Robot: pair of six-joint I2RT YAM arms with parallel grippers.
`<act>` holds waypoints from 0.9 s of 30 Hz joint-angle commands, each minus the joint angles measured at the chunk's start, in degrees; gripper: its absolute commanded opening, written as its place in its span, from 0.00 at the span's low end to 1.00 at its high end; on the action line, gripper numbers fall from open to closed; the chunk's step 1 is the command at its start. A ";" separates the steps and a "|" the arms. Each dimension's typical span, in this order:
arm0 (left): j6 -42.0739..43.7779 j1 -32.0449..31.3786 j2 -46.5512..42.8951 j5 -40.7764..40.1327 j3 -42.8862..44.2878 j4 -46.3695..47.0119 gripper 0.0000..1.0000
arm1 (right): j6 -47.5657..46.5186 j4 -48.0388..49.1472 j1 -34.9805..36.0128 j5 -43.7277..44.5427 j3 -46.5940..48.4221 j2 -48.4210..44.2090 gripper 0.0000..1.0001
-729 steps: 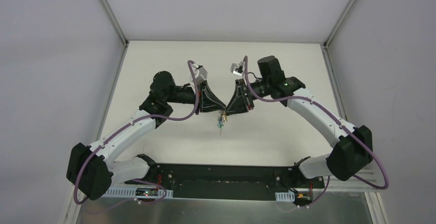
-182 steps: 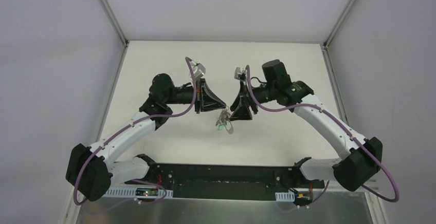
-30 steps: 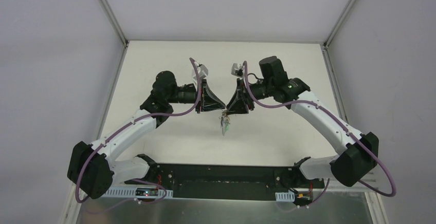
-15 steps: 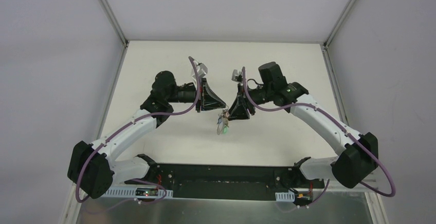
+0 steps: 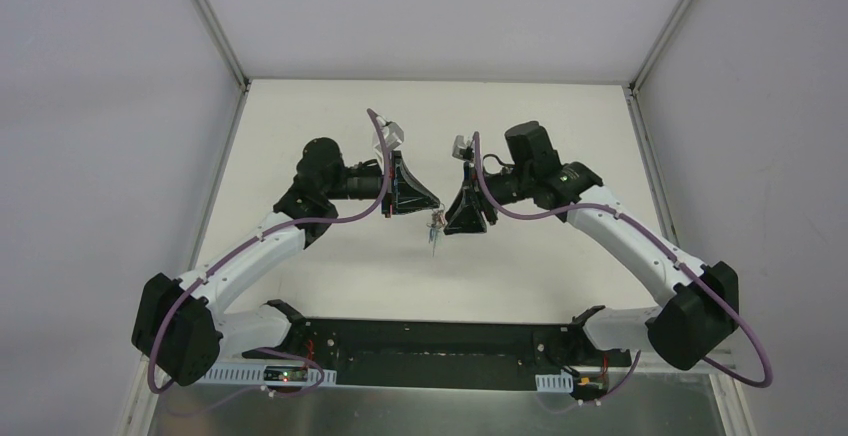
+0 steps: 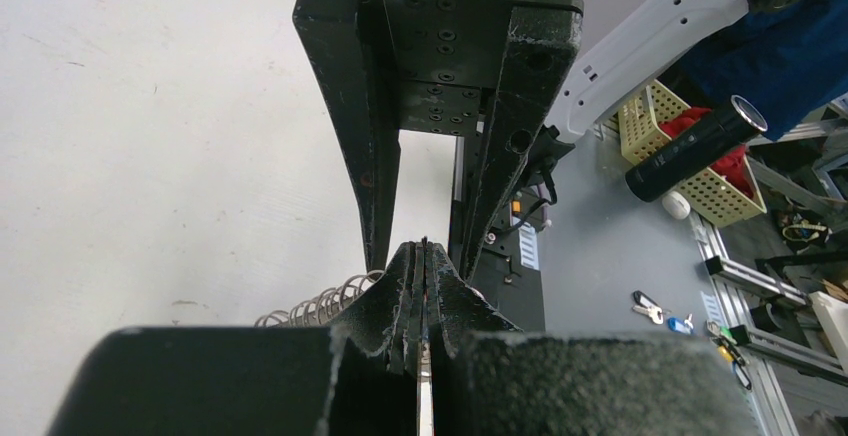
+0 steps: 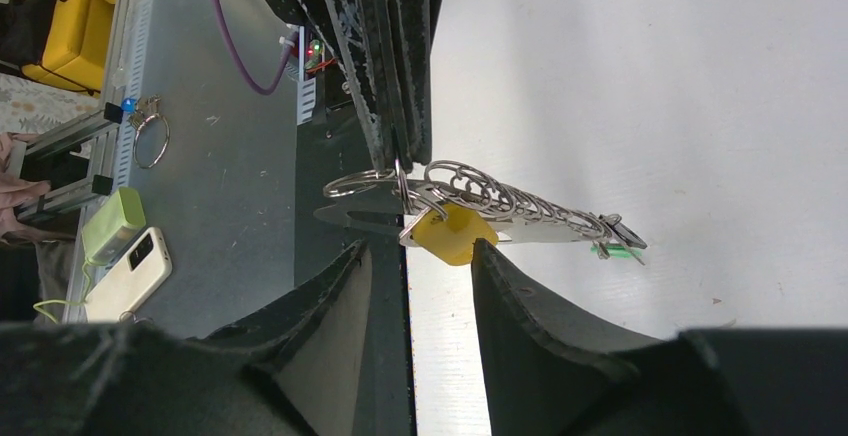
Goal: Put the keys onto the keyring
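The right claw stands slack, its jaws apart around the yellow-headed key without pinching it, probably so the key can hang from the keyring on its own. Just beyond, the left claw is clenched on that keyring and holds it aloft over the desk. A chain of small rings trails off to a green key, crowding any fresh approach.
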 commanded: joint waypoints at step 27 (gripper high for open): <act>-1.82 -0.07 0.16 -2.12 2.01 2.01 0.00 | 2.81 5.47 2.05 6.44 0.89 2.10 0.21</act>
